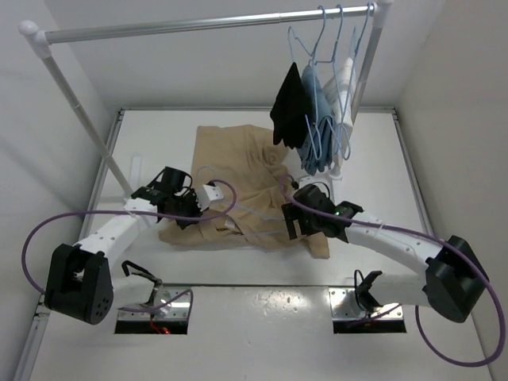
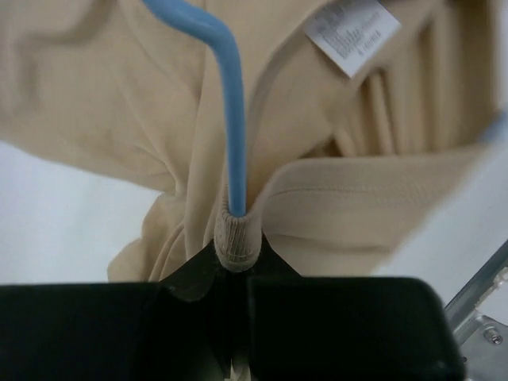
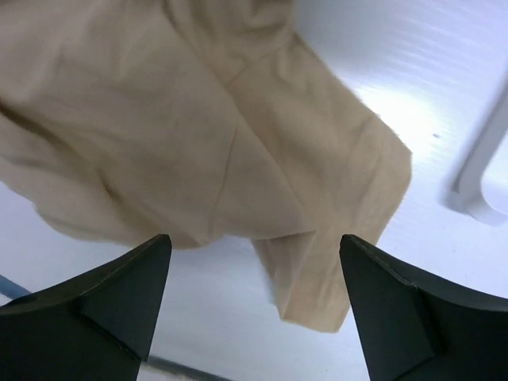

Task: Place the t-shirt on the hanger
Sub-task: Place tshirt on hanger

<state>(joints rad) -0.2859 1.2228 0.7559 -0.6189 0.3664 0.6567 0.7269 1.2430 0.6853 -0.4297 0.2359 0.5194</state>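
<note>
At collar, left gripper (image 2: pixel 236 274) clamped on hanger (image 2: pixel 236 135) stem; stem runs straight away over shirt (image 2: pixel 103 103); right gripper (image 3: pixel 254 302) jaws wide apart, empty; shirt edge just ahead.

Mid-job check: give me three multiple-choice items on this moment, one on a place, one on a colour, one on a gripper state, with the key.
1. Where on the rail do the clothed hangers hang?
A. left end
B. middle
C. right end

2. What colour is the hanger wire in the left gripper?
A. pale blue
B. red
C. black

3. How is the right gripper over the t-shirt?
A. shut on a sleeve
B. open, holding nothing
C. shut on the hanger

Key:
1 C, they bunch beside the right post.
2 A, the left wrist view shows blue wire in the closed jaws.
3 B, its fingers stand wide apart with only cloth below.
</note>
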